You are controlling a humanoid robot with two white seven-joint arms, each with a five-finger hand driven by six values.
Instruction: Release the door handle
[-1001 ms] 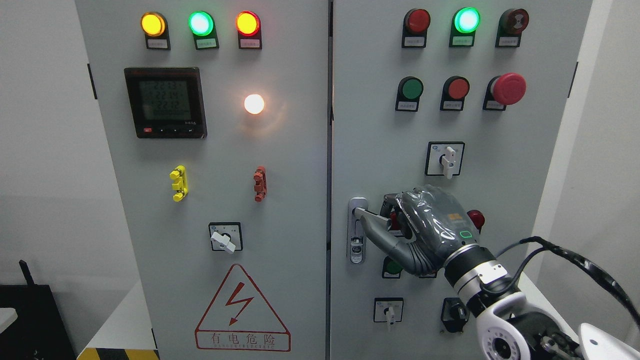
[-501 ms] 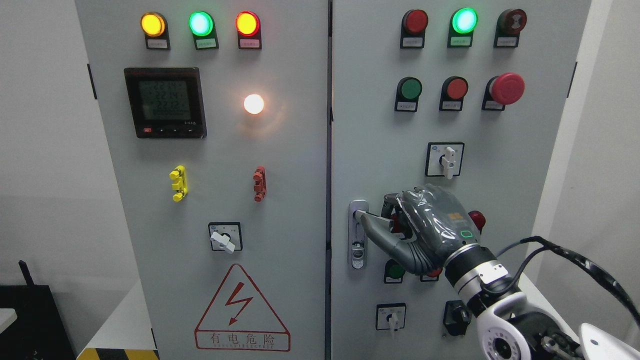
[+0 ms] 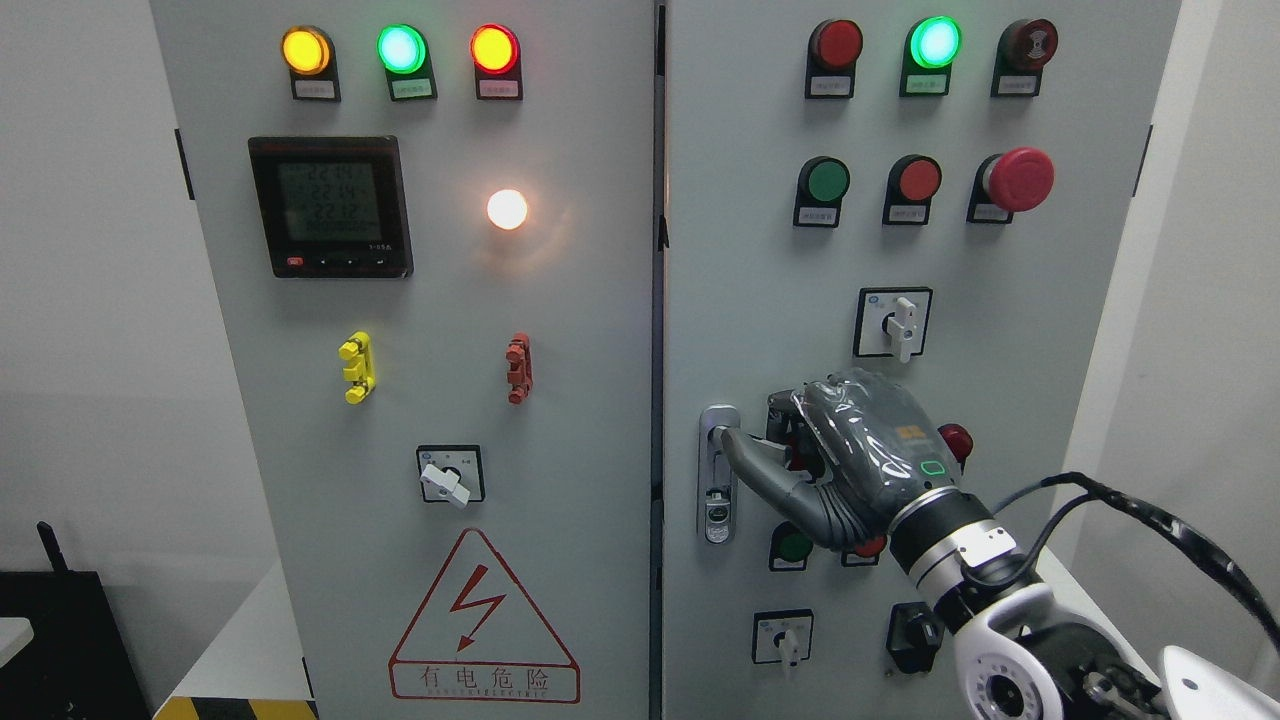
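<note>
step: release not yet done | right hand (image 3: 850, 460) fingers curled, seemingly gripping door handle (image 3: 745, 455) on right cabinet door (image 3: 760, 300) | next: uncurl fingers, withdraw clear of nearby buttons

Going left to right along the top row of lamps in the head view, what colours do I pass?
Yellow lamp → green lamp → red-orange lamp → dark red lamp → bright green lamp → dark round unit.
</note>
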